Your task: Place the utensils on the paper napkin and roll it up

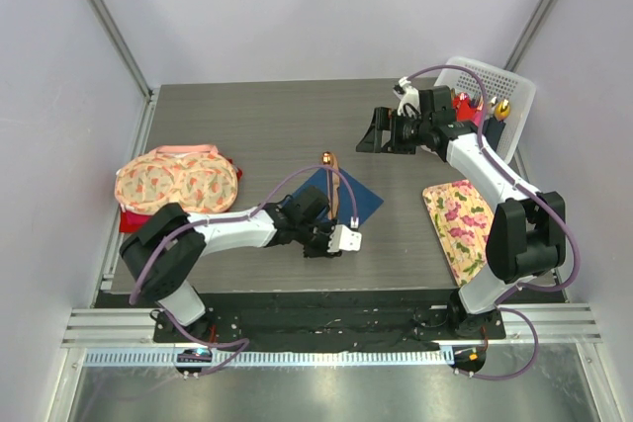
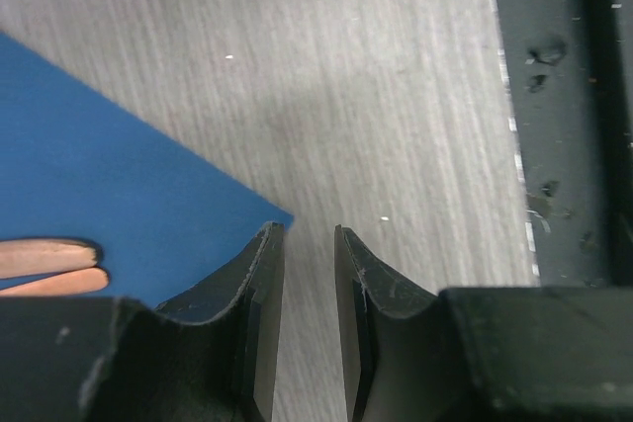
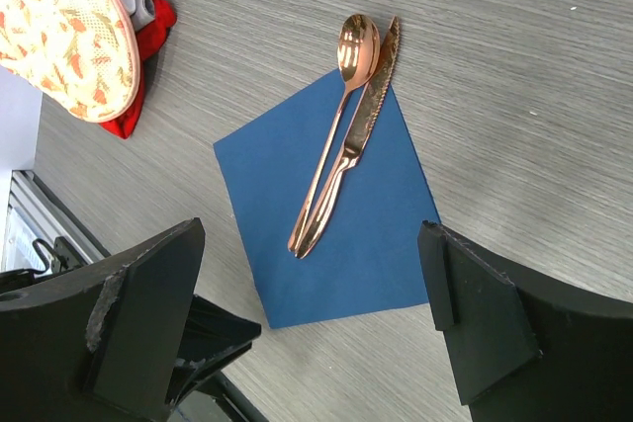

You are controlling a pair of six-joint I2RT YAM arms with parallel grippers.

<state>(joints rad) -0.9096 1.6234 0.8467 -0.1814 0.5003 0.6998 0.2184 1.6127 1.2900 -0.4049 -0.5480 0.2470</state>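
The dark blue paper napkin [image 1: 361,200] lies flat on the table, one corner pointing to the near edge. A copper spoon [image 1: 327,160] and knife [image 1: 337,190] lie side by side on it, their heads past its far corner. The right wrist view shows the napkin [image 3: 376,234], the spoon [image 3: 341,96] and the knife [image 3: 368,111]. My left gripper [image 1: 324,244] is low at the napkin's near corner [image 2: 99,175], jaws a little apart and empty, with the handle ends [image 2: 49,269] to its left. My right gripper [image 1: 376,135] is wide open and empty above the table, beyond the napkin.
Floral cloths [image 1: 176,180] lie on a red cloth [image 1: 129,219] at the left. Another floral cloth [image 1: 460,224] lies at the right. A white basket [image 1: 514,96] at the back right holds red and pink rolls. The table's black near edge [image 2: 564,145] is close to my left gripper.
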